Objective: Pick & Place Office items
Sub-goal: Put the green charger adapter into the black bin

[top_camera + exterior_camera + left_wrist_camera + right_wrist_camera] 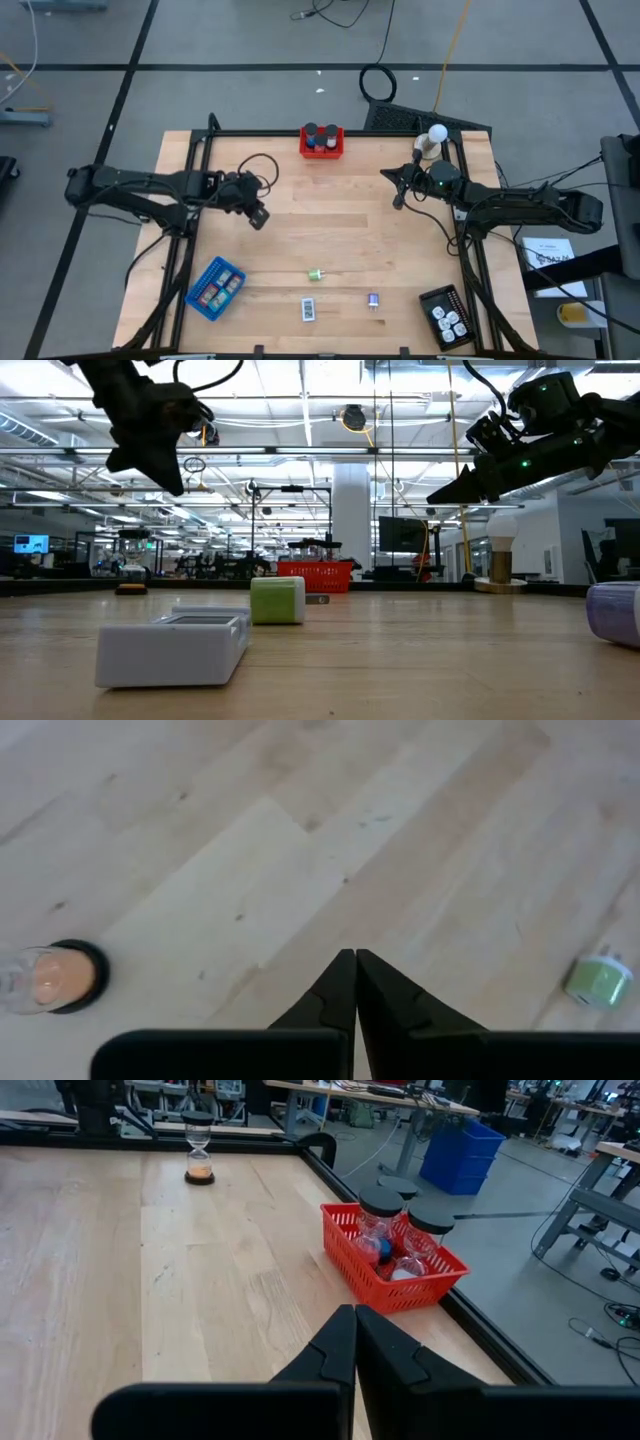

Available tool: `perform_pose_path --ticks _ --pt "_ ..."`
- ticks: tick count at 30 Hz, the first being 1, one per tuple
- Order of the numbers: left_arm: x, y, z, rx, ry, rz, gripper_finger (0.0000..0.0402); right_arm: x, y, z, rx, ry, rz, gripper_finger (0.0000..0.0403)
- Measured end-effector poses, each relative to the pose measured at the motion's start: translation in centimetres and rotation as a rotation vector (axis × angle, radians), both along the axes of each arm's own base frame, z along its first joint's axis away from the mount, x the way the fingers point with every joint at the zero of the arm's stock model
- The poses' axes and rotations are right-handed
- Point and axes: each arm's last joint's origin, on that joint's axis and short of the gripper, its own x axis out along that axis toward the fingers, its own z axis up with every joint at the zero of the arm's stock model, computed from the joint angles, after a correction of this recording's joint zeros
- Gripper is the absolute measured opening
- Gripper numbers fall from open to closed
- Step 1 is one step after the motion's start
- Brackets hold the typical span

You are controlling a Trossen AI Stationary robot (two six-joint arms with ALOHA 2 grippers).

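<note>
Clenched and empty, the left gripper point(258, 216) hung above bare wood at the table's point(330, 195) left-centre, with open board all around it. Near the front left edge lay a blue tray point(216, 289) holding several small red and teal pieces. Along the front stood three loose office items, well apart: a green block point(316, 274), a white-labelled rectangle point(309, 310) nearer the front edge, and a purple bit point(373, 300). In the low view the green block point(277, 600) was a rounded cube. At the middle of the far edge sat a red basket point(322, 142) holding dark-capped jars. The right gripper point(400, 200), likewise clenched on nothing, hovered over open board at right-centre, near the white ball on its stand point(432, 139). A black tray point(446, 316) with white pieces lay at the front right corner.
</note>
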Motion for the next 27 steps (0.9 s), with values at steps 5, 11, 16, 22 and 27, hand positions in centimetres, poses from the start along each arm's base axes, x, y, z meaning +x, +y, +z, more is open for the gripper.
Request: perform_pose_path --ticks 5,11,16,22,27 --pt "0.2 0.6 -0.2 0.005 0.014 -0.019 0.0019 0.0 0.0 0.0 0.000 0.000 0.000 0.0000" --pt "3.3 -0.2 -2.1 0.011 0.013 -0.152 0.0064 0.0 0.0 0.0 -0.001 0.000 0.000 0.0000" --pt "7.2 -2.0 -4.5 0.002 -0.089 -0.364 0.0114 0.0 0.0 0.0 -0.002 0.001 0.001 0.0000" --pt "9.6 -5.5 -6.7 -0.034 -0.170 -0.552 0.0175 0.0 0.0 0.0 0.031 -0.022 -0.007 0.0000" --pt "9.7 -9.0 -8.5 0.016 -0.127 -0.565 0.0223 0.2 0.3 0.0 0.048 -0.026 0.008 0.0000"
